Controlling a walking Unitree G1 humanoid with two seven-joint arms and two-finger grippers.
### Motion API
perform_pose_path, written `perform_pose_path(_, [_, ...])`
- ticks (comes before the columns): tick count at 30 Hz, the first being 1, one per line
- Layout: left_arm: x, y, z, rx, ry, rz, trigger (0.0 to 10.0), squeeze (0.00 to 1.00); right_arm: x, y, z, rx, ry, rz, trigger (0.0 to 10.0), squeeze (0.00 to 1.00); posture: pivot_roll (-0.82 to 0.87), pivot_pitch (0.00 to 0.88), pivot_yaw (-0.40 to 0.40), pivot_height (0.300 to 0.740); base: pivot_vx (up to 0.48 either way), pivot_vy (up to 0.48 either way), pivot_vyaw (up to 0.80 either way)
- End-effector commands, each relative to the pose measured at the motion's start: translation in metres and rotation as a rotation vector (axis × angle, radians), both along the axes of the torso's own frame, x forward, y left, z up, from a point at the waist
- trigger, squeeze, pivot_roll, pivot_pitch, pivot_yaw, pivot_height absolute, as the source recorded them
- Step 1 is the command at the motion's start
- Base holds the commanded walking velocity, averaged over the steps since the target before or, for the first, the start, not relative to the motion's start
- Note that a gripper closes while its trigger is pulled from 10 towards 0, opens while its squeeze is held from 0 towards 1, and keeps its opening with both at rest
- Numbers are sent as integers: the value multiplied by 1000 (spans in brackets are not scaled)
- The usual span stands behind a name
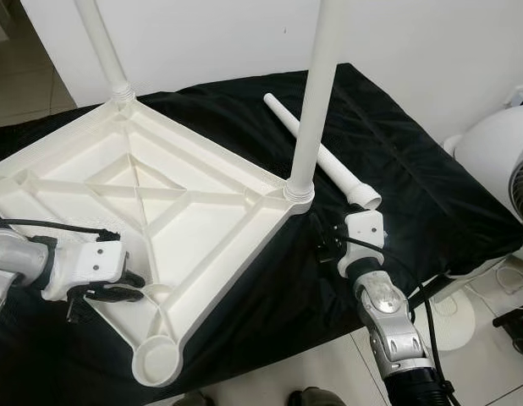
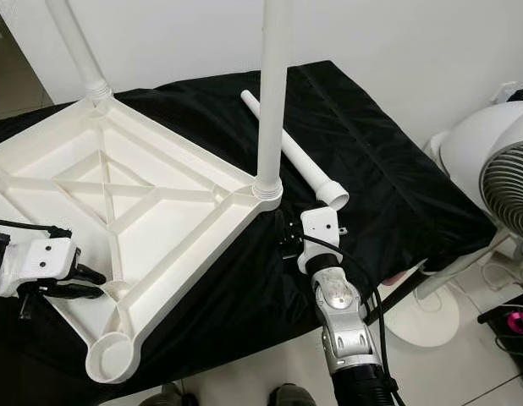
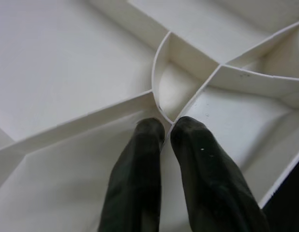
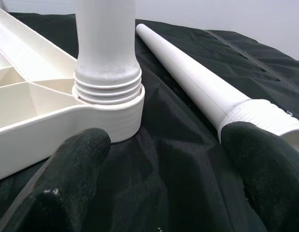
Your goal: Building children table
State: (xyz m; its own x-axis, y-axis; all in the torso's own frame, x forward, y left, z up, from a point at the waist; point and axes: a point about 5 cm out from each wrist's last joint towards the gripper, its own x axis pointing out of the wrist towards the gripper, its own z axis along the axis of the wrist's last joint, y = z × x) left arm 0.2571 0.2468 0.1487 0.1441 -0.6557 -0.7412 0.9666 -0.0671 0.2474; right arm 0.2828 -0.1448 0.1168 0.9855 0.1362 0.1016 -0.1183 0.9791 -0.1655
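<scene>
Black cloth covered the worktop [image 1: 431, 194]. Left claw [image 1: 118, 286] pinched a tabletop [image 1: 160, 203] rib; right claw [image 4: 164, 159], released, neared the loose leg [image 1: 321, 156], probably fitted next.

No readable text, label or number appears anywhere.
</scene>
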Motion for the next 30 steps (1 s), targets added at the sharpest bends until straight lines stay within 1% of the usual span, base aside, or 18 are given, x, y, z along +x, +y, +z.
perform_pose_path(1, [-14, 2, -20, 30, 170, -33, 0, 0, -1, 2, -2, -5, 4, 4, 10000, 0, -35, 84, 69, 740, 0, 0, 0])
perform_pose_path(2, [-15, 1, -22, 27, 171, -35, 353, 0, -1, 2, -2, -3, 5, 1, 10000, 0, -37, 85, 72, 740, 0, 0, 0])
perform_pose_path(3, [-15, 1, -22, 27, 171, -35, 353, 0, -1, 2, -2, -3, 5, 1, 10000, 0, -37, 85, 72, 740, 0, 0, 0])
perform_pose_path(6, [-15, -4, -26, -24, 174, -17, 196, 0, -4, 2, -4, 5, 9, -10, 10000, 0, -42, 89, 76, 740, 0, 0, 0])
perform_pose_path(7, [-15, -4, -26, -24, 174, -17, 196, 0, -4, 2, -4, 5, 9, -10, 10000, 0, -42, 89, 76, 740, 0, 0, 0])
perform_pose_path(8, [-13, -7, -26, -48, 163, 3, 0, 0, -4, 2, -4, 5, 10, -11, 10000, 0, -43, 90, 77, 740, 0, 0, 0])
perform_pose_path(9, [-13, -7, -26, -48, 163, 3, 0, 0, -4, 2, -4, 5, 10, -11, 10000, 0, -43, 90, 77, 740, 0, 0, 0])
perform_pose_path(12, [-9, -16, -28, -118, 117, 63, 0, 0, -5, 1, -4, 5, 11, -18, 10000, 0, -46, 92, 79, 740, 0, 0, 0])
perform_pose_path(13, [-9, -16, -28, -118, 117, 63, 0, 0, -5, 1, -4, 5, 11, -18, 10000, 0, -46, 92, 79, 740, 0, 0, 0])
perform_pose_path(15, [-8, -21, -30, -156, 84, 92, 0, 0, -5, 0, -4, 6, 11, -21, 10000, 0, -48, 94, 73, 740, 0, 0, 0])
perform_pose_path(18, [-9, -23, -30, -165, 78, 96, 0, 0, -5, 0, -4, 6, 11, -22, 10000, 0, -45, 94, 70, 740, 0, 0, 0])
perform_pose_path(20, [-6, -23, -30, -160, 58, 115, 0, 0, -5, 1, -4, 2, 9, -18, 10000, 0, -45, 94, 70, 740, 0, 0, 0])
perform_pose_path(22, [0, -26, -26, -205, 33, 162, 0, 0, -4, 1, -3, 1, 8, -18, 10000, 0, -45, 94, 70, 740, 0, 0, 0])
perform_pose_path(26, [2, -26, -24, -216, 19, 176, 0, 0, -4, 1, -3, 1, 8, -20, 10000, 0, -48, 93, 80, 740, 0, 0, 0])
perform_pose_path(27, [5, -26, -23, -220, -3, 193, 0, 0, -3, 1, -3, 2, 6, -23, 10000, 0, -49, 92, 82, 740, 0, 0, 0])
perform_pose_path(28, [5, -26, -23, -220, -3, 193, 0, 0, -3, 1, -3, 2, 6, -23, 10000, 0, -49, 92, 82, 740, 0, 0, 0])
perform_pose_path(29, [8, -26, -23, -223, -27, 219, 0, 0, -3, 1, -3, 4, 6, -27, 10000, 0, -51, 93, 89, 740, 0, 0, 0])
perform_pose_path(30, [8, -26, -23, -223, -27, 219, 0, 0, -3, 1, -3, 4, 6, -27, 10000, 0, -51, 93, 89, 740, 0, 0, 0])
